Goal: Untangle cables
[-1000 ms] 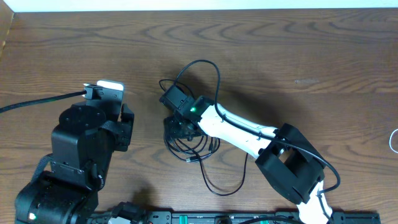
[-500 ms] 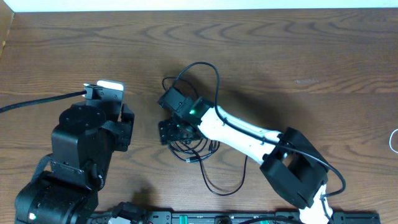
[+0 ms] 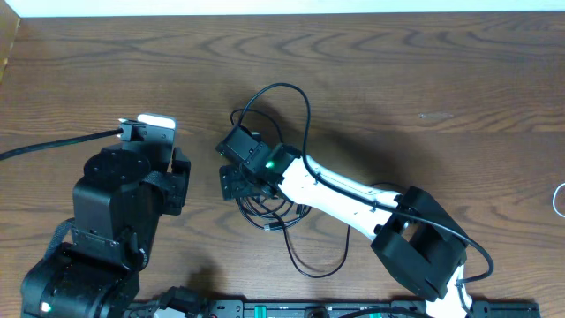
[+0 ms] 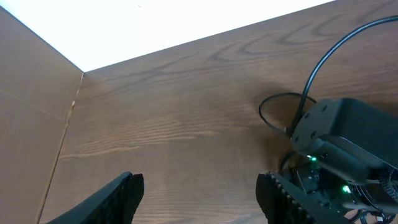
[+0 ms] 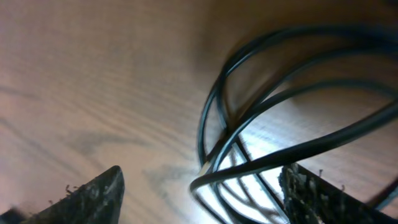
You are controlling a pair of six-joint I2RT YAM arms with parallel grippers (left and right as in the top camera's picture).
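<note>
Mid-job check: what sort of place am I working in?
Probably a lab-style robot workbench: a wood-grain table, left arm and right arm based at its near edge, a tangled black cable on it.

A dark brown wooden table [image 3: 424, 79] with clear grain fills the view. A bright white strip [image 3: 265, 7] runs along its far edge, and a paler brown board [image 4: 25, 124] stands at its left side

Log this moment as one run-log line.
left gripper: open, empty | right gripper: open over black cable tangle, loops between jaws | white cable: far right edge, untouched
</note>
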